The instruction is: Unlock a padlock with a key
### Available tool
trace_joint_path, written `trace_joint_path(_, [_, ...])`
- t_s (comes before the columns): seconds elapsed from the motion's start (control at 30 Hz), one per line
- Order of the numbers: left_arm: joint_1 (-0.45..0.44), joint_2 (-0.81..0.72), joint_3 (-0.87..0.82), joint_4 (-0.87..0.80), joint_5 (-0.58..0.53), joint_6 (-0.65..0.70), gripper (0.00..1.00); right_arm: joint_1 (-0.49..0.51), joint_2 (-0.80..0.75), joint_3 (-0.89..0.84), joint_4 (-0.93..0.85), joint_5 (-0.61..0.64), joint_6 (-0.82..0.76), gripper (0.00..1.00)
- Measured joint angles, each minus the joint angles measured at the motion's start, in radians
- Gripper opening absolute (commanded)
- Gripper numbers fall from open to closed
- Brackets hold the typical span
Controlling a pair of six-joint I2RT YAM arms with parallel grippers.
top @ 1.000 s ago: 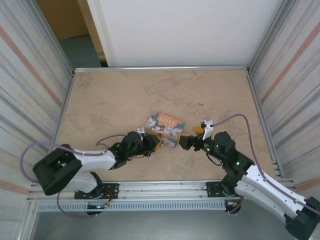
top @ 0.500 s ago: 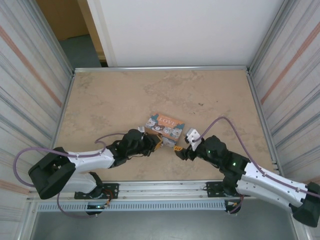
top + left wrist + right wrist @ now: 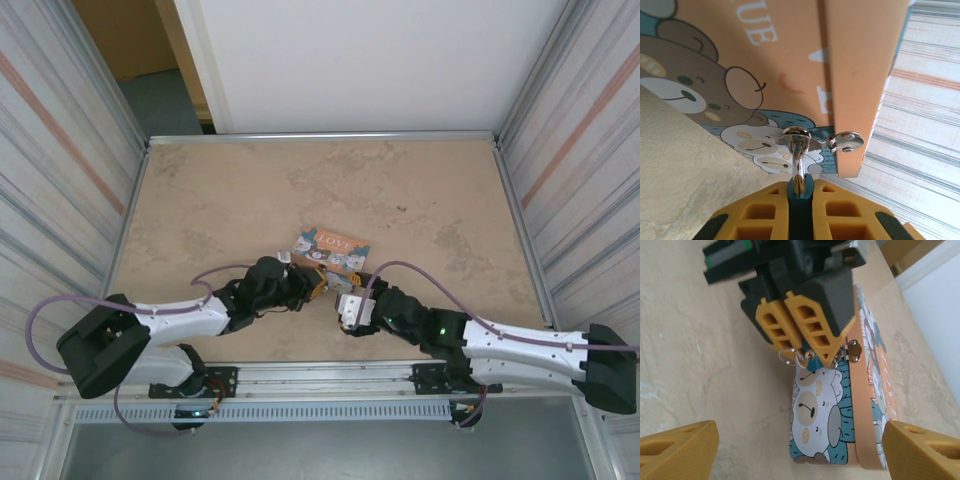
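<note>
**Workspace Layout**

The orange rectangular tin box (image 3: pixel 335 245) lies flat on the beige stone-patterned table (image 3: pixel 220 200), slightly nearer the arms than the table's centre. The silvery metal clasp (image 3: pixel 797 134) sits on the tin's near side. The small blue-bodied padlock with a silvery shackle (image 3: pixel 800 202) hangs from this clasp, with its shackle passing through it. The padlock body sits between the fingers of the left gripper (image 3: pixel 316 286), which lies just near-left of the tin. A thin silvery wire ring (image 3: pixel 788 355) lies at the left gripper's fingertips, beside the padlock. The right gripper (image 3: pixel 349 303) lies just right of the left gripper, before the tin's near edge and apart from it.
</note>
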Motion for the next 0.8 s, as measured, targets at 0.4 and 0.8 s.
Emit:
trace_joint_path(0.4, [-0.001, 0.057, 0.014, 0.035, 0.019, -0.014, 0.00, 0.000, 0.188, 0.010, 0.143, 0.018, -0.123, 0.66])
trace_joint_path(0.8, [-0.001, 0.080, 0.015, 0.061, 0.027, -0.031, 0.00, -0.005, 0.270, 0.043, 0.218, 0.014, -0.143, 0.37])
